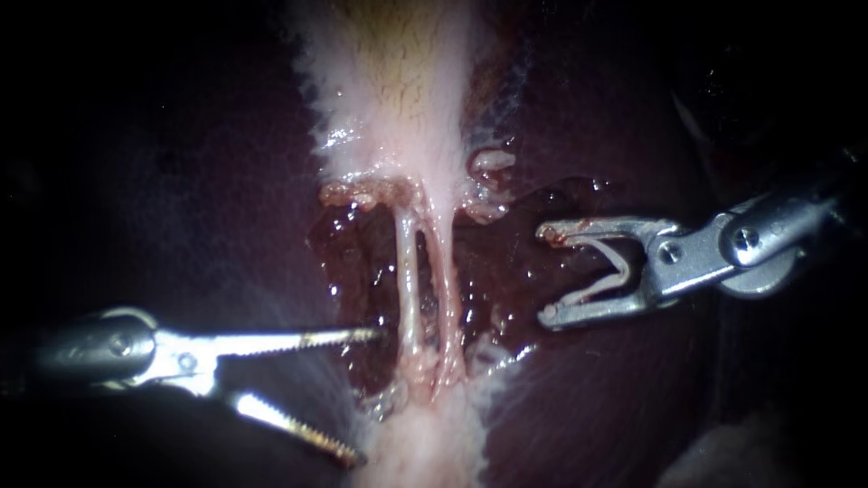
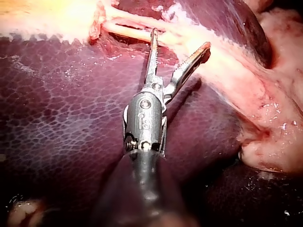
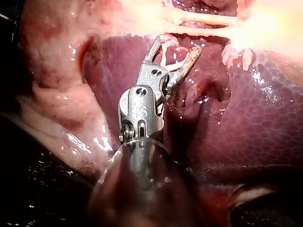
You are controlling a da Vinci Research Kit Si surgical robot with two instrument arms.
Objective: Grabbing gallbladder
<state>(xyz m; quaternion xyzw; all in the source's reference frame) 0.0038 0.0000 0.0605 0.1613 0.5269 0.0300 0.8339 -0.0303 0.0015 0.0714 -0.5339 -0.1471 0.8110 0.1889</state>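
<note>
Since nothing's grabbed yet, the left instrument (image 1: 366, 396) hangs with jaws wide and empty beside the tubes (image 1: 418, 280). The gallbladder (image 1: 398, 90) is further up. The right instrument (image 1: 542, 274) sits aside, jaws spread, gripping a pale clip (image 1: 592, 289), probably to leave room.

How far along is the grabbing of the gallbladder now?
Done: no tissue gripped yet. In hand: the left instrument, serrated steel jaws open, sits beside the pale thin tubes. The right instrument stands apart, carrying a white clip. Left: closing on the pale pink gallbladder.
</note>
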